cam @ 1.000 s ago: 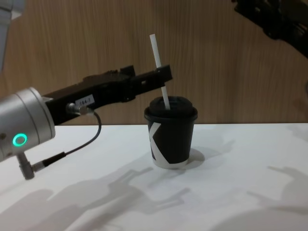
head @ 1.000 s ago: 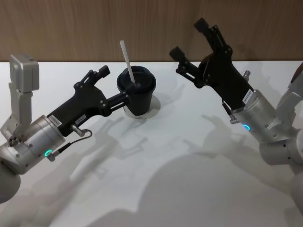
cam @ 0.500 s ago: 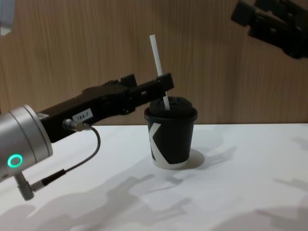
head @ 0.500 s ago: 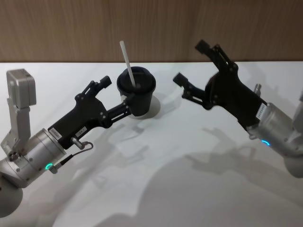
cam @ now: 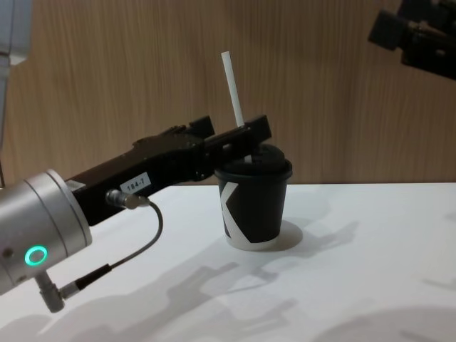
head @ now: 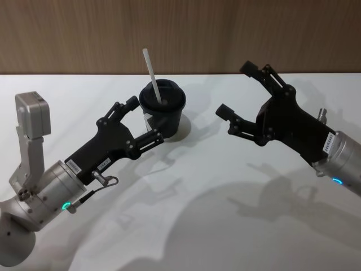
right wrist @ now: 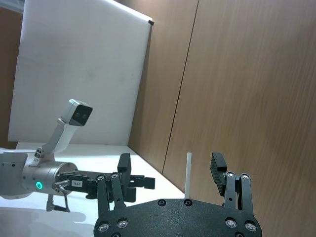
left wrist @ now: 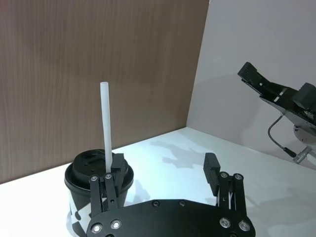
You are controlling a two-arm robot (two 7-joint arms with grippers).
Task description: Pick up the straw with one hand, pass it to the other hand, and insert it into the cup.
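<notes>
- The straw [head: 152, 76] stands in the cup [head: 163, 110], lower end through the lid, leaning slightly; the insert step looks done.
- The cup sits upright on the white worktop [head: 225, 186] near the wood-panelled wall [head: 67, 34]. Contents hidden by the lid.
- Left gripper [head: 140, 119] is just beside the cup, fingers apart, gripping nothing; judged a release posture, clear of the straw.
- Right gripper [head: 242, 90] is well apart to the cup's right, raised, fingers spread, empty.
</notes>
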